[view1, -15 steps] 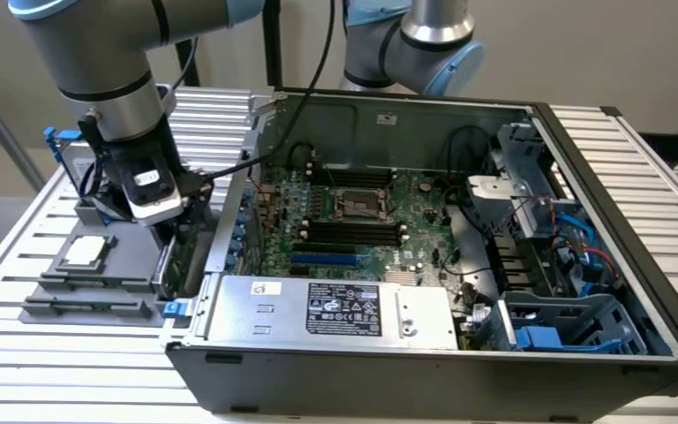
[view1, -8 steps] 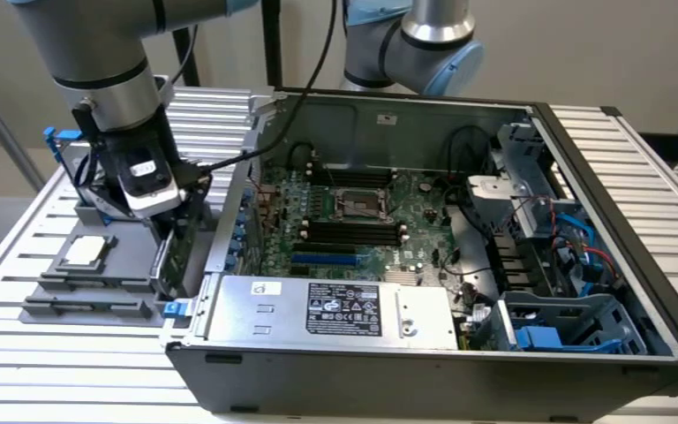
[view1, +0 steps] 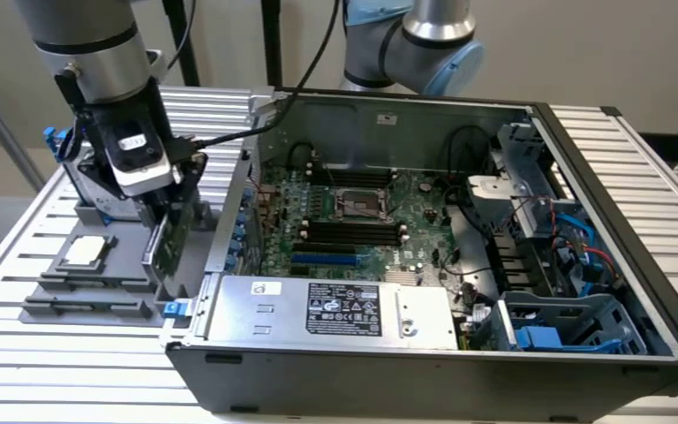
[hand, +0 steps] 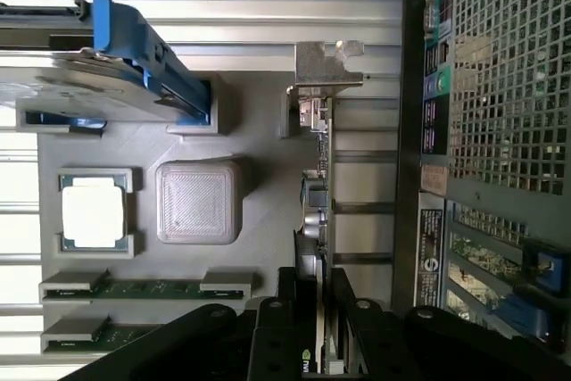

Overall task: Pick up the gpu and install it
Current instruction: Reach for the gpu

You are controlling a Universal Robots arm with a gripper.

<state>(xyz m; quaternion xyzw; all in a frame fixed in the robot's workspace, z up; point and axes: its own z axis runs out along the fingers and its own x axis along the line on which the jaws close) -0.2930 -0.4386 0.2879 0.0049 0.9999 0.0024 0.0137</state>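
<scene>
The gpu stands on edge at the right side of the grey parts holder, its green board facing the open computer case. My gripper reaches down from above and is shut on the card's top edge. In the wrist view the gpu appears edge-on, with its silver end bracket at the far end and my gripper clamped on either side of it. Whether the card's lower edge still touches the holder I cannot tell.
On the holder lie a CPU, RAM sticks and a silver hard drive in a blue frame. Inside the case are the green motherboard and a power supply. The case's rear wall stands close beside the card.
</scene>
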